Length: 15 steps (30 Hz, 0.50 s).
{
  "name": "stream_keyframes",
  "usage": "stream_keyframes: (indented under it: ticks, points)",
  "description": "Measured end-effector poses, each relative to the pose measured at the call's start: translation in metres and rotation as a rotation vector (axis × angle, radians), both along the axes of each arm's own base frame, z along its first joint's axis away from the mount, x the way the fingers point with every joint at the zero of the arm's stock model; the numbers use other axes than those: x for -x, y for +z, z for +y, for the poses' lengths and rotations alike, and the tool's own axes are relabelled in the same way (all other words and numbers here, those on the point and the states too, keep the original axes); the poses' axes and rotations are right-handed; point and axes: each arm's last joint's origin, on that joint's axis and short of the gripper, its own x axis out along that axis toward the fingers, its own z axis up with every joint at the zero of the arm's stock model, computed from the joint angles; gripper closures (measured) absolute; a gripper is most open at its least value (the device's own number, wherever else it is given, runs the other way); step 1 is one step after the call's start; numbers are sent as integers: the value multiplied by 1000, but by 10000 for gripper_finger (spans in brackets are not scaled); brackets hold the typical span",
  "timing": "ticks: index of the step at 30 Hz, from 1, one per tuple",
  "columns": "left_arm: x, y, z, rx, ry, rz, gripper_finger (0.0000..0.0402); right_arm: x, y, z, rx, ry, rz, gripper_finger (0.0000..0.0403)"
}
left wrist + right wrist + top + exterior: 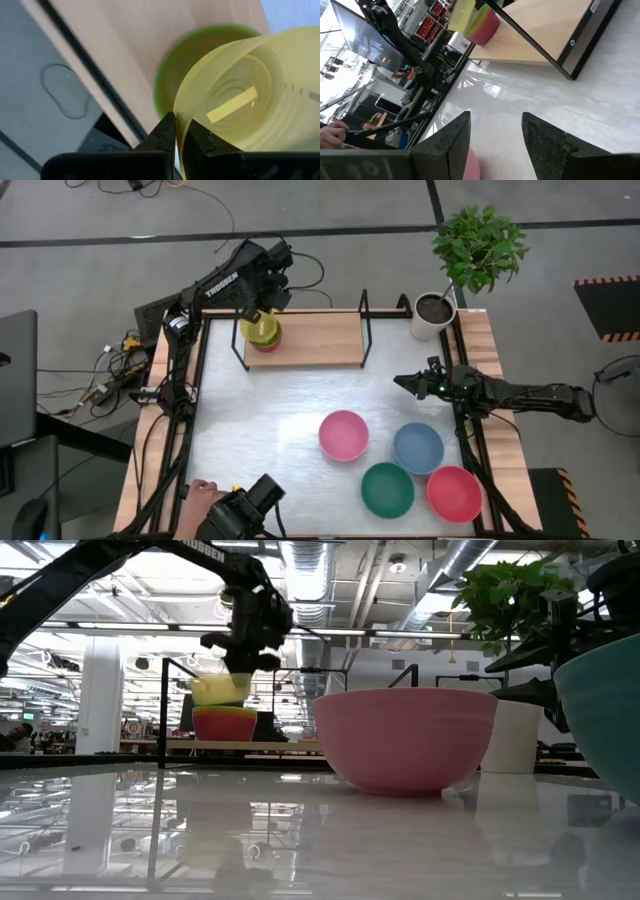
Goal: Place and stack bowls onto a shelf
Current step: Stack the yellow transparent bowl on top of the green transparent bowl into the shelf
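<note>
The left gripper (262, 312) hangs over the far left end of the shelf (320, 340), its fingers (167, 134) pinched shut on the rim of the yellow bowl (260, 329). In the left wrist view one finger lies outside the yellow wall and the other inside it. The yellow bowl is tilted and sits just above a small stack on the shelf board: a lime bowl (232, 712) nested in a small red bowl (226, 726). Whether the yellow bowl touches the lime one cannot be told. White lettering on the left arm reads "TROSSEN" in the high view.

The right gripper (403, 382) waits over the right part of the surface (260, 430), near the shelf's right end, its fingers (451, 134) spread apart and holding nothing.

Four larger bowls stand on the near right of the surface: the pink bowl (344, 435) farthest left, the blue bowl (418, 447) to its right, the teal bowl (387, 490) nearer, and the big red bowl (454, 493) at the near right corner. The blue and big red bowls look to be touching; the teal one sits just beside both.

A white pot (433, 315) with a leafy plant (480, 243) stands at the far right, just beside the shelf's right end. A person's hand (203, 490) shows at the near left edge
</note>
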Motion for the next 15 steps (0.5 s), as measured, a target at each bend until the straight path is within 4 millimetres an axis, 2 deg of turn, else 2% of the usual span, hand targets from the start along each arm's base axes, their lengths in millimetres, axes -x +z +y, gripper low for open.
stream_keyframes:
  ticks: [9, 15]
  points:
    - [-1, -16, 1, 13, 17, 27, 401, 0, 0, 0, 0, 1, 0, 200]
    - [-3, -16, 1, -20, 13, 29, 401, 0, 0, 0, 1, 1, 0, 200]
